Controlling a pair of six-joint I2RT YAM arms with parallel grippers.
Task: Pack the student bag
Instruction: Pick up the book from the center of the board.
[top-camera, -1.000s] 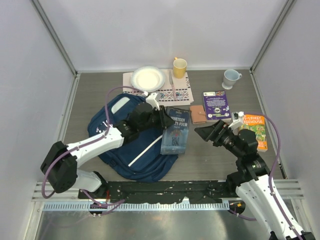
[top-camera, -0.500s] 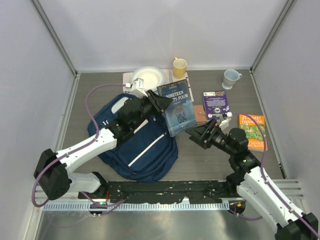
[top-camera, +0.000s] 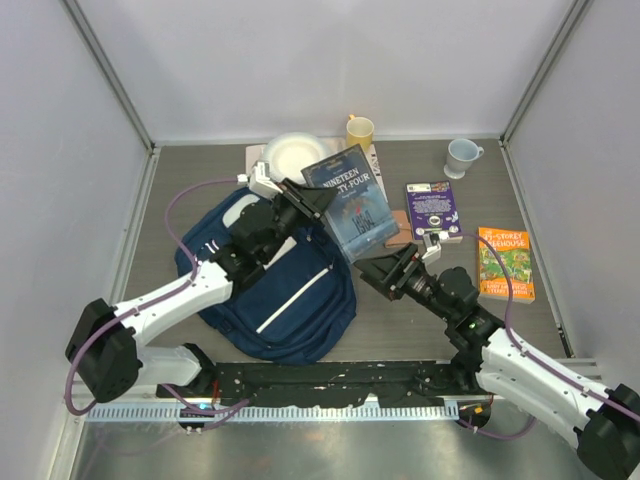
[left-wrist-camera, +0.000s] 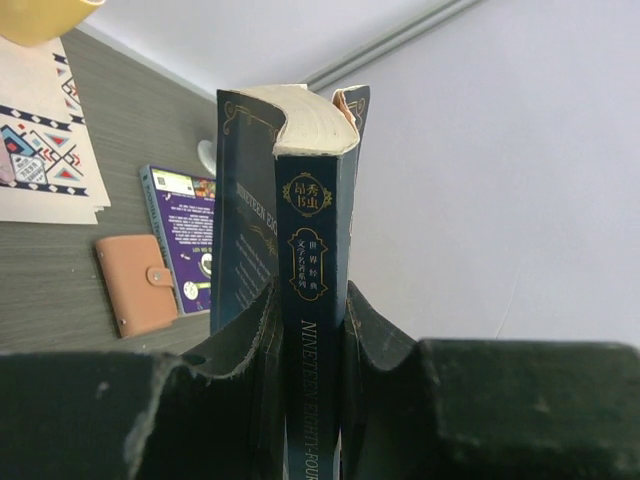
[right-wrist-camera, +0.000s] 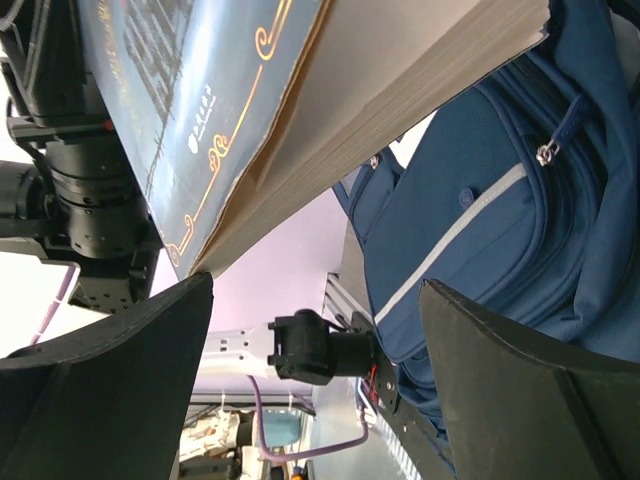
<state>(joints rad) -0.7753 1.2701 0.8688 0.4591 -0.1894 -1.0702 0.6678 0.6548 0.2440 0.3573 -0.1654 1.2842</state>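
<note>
The student bag (top-camera: 270, 295) lies flat on the table, navy with a white stripe; the right wrist view shows it too (right-wrist-camera: 500, 190). My left gripper (top-camera: 300, 205) is shut on the spine of a dark blue book, Nineteen Eighty-Four (top-camera: 348, 203), and holds it tilted in the air above the bag's right edge. In the left wrist view the spine (left-wrist-camera: 312, 290) sits pinched between the two fingers. My right gripper (top-camera: 381, 271) is open just below the book's lower corner. The book's page edge (right-wrist-camera: 400, 90) hangs above its spread fingers (right-wrist-camera: 110, 370), with nothing between them.
At the back stand a white plate (top-camera: 293, 155), a yellow cup (top-camera: 359, 131) and a pale mug (top-camera: 462, 155). A purple book (top-camera: 433, 208), a brown wallet (left-wrist-camera: 135, 282) and an orange book (top-camera: 505, 262) lie right of the bag. A patterned mat (left-wrist-camera: 40, 170) lies under the plate.
The left gripper has lifted the blue book off the bag and carried it up and toward the back. The right arm has swung left, under the book, jaws still wide.
</note>
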